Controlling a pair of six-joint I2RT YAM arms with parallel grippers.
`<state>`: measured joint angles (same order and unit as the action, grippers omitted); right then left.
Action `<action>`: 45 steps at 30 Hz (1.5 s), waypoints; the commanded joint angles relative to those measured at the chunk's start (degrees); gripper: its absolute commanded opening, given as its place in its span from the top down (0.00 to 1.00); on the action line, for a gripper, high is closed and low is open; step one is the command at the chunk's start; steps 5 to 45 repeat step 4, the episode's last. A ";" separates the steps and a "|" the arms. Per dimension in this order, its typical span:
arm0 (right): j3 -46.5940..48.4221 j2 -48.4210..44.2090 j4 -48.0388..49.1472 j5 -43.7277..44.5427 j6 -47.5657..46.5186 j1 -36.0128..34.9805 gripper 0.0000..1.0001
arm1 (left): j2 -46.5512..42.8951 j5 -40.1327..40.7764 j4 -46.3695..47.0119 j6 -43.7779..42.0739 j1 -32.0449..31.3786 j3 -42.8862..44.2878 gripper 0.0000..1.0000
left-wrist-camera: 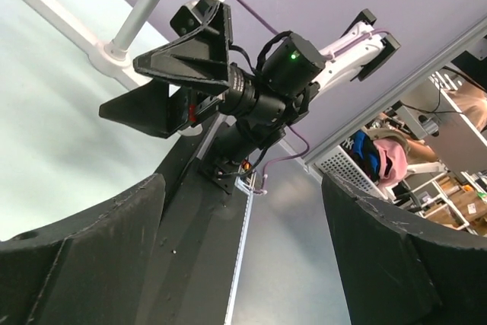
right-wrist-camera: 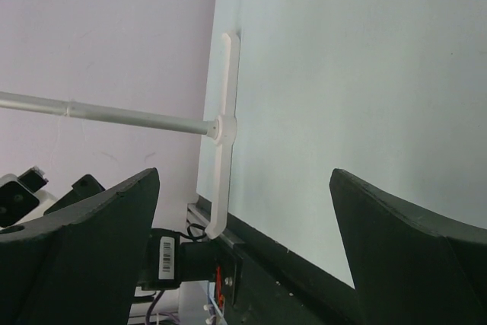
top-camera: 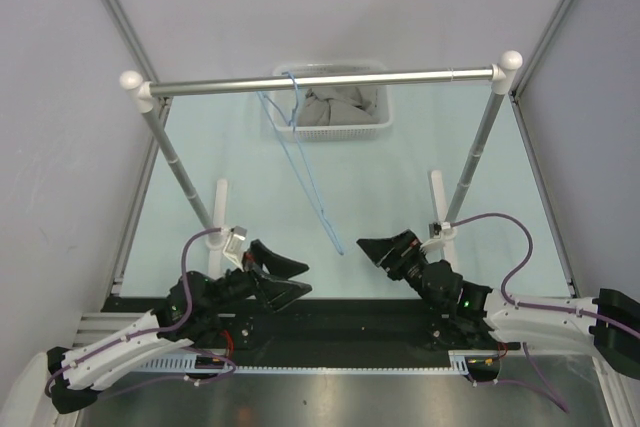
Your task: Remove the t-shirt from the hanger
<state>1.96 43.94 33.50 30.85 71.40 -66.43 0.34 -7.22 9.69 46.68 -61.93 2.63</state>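
**1. t-shirt**: grey, lying bunched in the white basket at the far side of the desk, beyond the silver rail. You're seeing only the top folds. The rest is sitting below the basket wall, so sleeves and collar aren't making out.

**2. hanger**: light-blue wire, carrying no cloth, hooking over the rail left of centre. It's hanging nearly edge-on to the top cam, so the triangle is reading as a few thin lines slanting toward the arms. The low corner is fading against the desk, and you can't tell if it's touching. The left wrist cam is catching just a blue loop, cut off by the top edge.

**3. left end effector**: sitting high by the arm bases, fingers spread apart, nothing between them. In its own cam both fingers are getting cropped at the frame bottom.

**4. right end effector**: likewise spread wide and gripping nothing, pointing toward the left one, with the hanger's low end between them. Its wrist cam is looking past its fingers at a rack pole and white foot.
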 commanded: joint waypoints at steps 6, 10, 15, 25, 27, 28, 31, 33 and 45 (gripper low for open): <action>-8.72 -0.08 2.62 1.93 1.03 -0.54 0.00 | -7.98 -0.68 -0.64 1.93 -0.29 -12.48 0.11; -8.72 -0.08 2.62 1.93 1.03 -0.54 0.00 | -7.98 -0.68 -0.64 1.93 -0.29 -12.48 0.11; -8.72 -0.08 2.62 1.93 1.03 -0.54 0.00 | -7.98 -0.68 -0.64 1.93 -0.29 -12.48 0.11; -8.72 -0.08 2.62 1.93 1.03 -0.54 0.00 | -7.98 -0.68 -0.64 1.93 -0.29 -12.48 0.11; -8.72 -0.08 2.62 1.93 1.03 -0.54 0.00 | -7.98 -0.68 -0.64 1.93 -0.29 -12.48 0.11; -8.72 -0.08 2.62 1.93 1.03 -0.54 0.00 | -7.98 -0.68 -0.64 1.93 -0.29 -12.48 0.11; -8.72 -0.08 2.62 1.93 1.03 -0.54 0.00 | -7.98 -0.68 -0.64 1.93 -0.29 -12.48 0.11; -8.72 -0.08 2.62 1.93 1.03 -0.54 0.00 | -7.98 -0.68 -0.64 1.93 -0.29 -12.48 0.11; -8.72 -0.08 2.62 1.93 1.03 -0.54 0.00 | -7.98 -0.68 -0.64 1.93 -0.29 -12.48 0.11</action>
